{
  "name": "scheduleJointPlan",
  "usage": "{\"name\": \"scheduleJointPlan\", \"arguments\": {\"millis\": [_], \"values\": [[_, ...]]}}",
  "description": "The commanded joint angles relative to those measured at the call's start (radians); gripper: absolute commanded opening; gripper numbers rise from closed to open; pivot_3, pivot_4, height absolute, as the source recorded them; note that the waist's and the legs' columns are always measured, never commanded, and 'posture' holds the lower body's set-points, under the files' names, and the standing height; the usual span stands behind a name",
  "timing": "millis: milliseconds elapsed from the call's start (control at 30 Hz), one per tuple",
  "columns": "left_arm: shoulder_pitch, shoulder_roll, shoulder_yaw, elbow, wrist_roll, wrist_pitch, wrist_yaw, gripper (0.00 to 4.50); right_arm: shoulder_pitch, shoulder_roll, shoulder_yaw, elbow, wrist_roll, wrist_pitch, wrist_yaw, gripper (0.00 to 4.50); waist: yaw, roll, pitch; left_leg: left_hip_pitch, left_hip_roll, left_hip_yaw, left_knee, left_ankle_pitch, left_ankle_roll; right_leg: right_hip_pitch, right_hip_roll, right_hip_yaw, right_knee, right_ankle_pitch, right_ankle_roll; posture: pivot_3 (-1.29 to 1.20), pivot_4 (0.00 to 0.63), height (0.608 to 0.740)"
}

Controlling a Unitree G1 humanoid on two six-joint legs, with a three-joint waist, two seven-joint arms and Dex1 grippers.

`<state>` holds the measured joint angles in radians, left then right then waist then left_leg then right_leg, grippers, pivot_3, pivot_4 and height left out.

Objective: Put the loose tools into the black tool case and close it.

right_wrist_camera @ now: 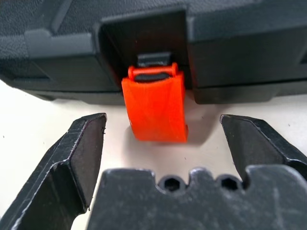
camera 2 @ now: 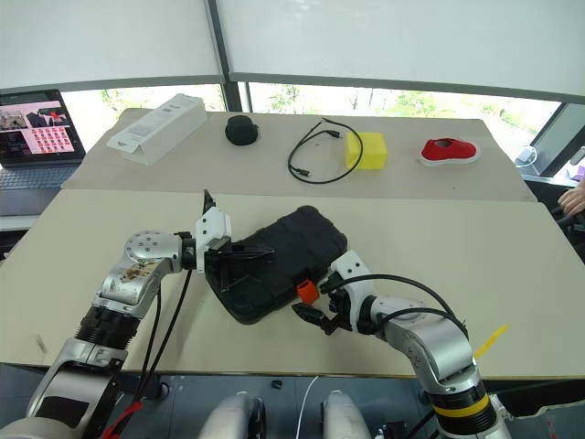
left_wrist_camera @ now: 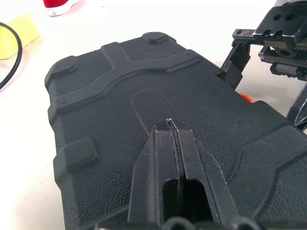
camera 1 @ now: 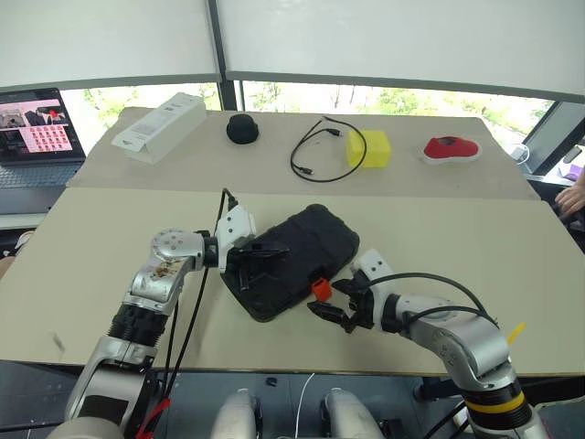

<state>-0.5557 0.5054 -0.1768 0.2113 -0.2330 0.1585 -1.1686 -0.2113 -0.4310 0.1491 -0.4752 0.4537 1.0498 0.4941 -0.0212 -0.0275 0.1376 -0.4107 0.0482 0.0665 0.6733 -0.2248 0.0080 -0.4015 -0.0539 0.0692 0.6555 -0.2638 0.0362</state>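
The black tool case lies with its lid down on the near table, set at a slant. My left gripper is shut, and its fingertips rest on the ribbed lid near the case's middle. The orange latch hangs out of a recess in the case's front edge, down to the tabletop. My right gripper stands open right in front of that latch, one finger on each side and neither touching it. The loose tools are out of view.
On the far table lie a white long box, a round black object, a black cable, a yellow block and a red object. A laptop stands far left. A person's hand shows at the right edge.
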Motion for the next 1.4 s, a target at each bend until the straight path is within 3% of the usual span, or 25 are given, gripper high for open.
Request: {"name": "scheduleJointPlan", "arguments": {"millis": [33, 200, 267, 900, 1300, 1367, 1400], "values": [[0.041, 0.009, -0.039, 0.047, 0.037, 0.04, -0.004, 0.0, -0.01, -0.001, -0.008, -0.001, 0.002, 0.001, -0.01, 3.26, 0.0, 0.0, 0.0, 0.0, 0.0, 0.0, 0.0, 0.0, 0.0, 0.0, 0.0, 0.0, 0.0, 0.0, 0.0, 0.0, 0.15, 0.74], [0.04, 0.01, -0.037, 0.049, 0.036, 0.037, -0.003, 0.0, -0.005, -0.032, 0.007, -0.012, 0.003, -0.001, 0.009, 1.63, 0.0, 0.0, 0.0, 0.0, 0.0, 0.0, 0.0, 0.0, 0.0, 0.0, 0.0, 0.0, 0.0, 0.0, 0.0, 0.0, 0.15, 0.74], [0.04, 0.009, -0.037, 0.051, 0.036, 0.035, -0.003, 0.0, -0.008, -0.04, 0.011, -0.013, 0.004, -0.006, 0.018, 1.26, 0.0, 0.0, 0.0, 0.0, 0.0, 0.0, 0.0, 0.0, 0.0, 0.0, 0.0, 0.0, 0.0, 0.0, 0.0, 0.0, 0.15, 0.74], [0.043, 0.006, -0.038, 0.053, 0.035, 0.035, -0.004, 0.0, 0.033, -0.083, -0.032, -0.046, 0.024, -0.164, 0.129, 1.26, 0.003, 0.0, 0.0, 0.0, 0.0, -0.001, -0.004, 0.0, 0.0, 0.001, 0.0, 0.0, -0.007, 0.0, 0.0, 0.0, 0.15, 0.74], [0.041, 0.002, -0.044, 0.055, 0.037, 0.036, -0.007, 0.0, -0.015, -0.023, 0.033, 0.029, -0.053, -0.168, 0.057, 1.26, 0.001, 0.0, 0.0, 0.0, 0.0, -0.001, -0.005, 0.0, 0.0, 0.001, 0.0, 0.0, -0.008, 0.0, 0.0, 0.0, 0.15, 0.74], [0.043, 0.003, -0.044, 0.053, 0.036, 0.036, -0.007, 0.0, -0.013, -0.006, 0.022, 0.031, -0.057, -0.203, 0.055, 2.25, -0.001, 0.0, 0.0, 0.001, 0.0, -0.001, -0.005, 0.0, 0.0, 0.001, 0.0, 0.0, -0.008, 0.0, 0.0, 0.0, 0.15, 0.74], [0.043, 0.003, -0.044, 0.053, 0.037, 0.037, -0.007, 0.0, -0.013, 0.0, 0.015, 0.032, -0.054, -0.208, 0.055, 2.48, -0.002, 0.0, 0.0, 0.001, 0.0, -0.001, -0.005, 0.0, 0.0, 0.001, 0.0, 0.0, -0.008, 0.0, 0.0, 0.0, 0.15, 0.74]]}}
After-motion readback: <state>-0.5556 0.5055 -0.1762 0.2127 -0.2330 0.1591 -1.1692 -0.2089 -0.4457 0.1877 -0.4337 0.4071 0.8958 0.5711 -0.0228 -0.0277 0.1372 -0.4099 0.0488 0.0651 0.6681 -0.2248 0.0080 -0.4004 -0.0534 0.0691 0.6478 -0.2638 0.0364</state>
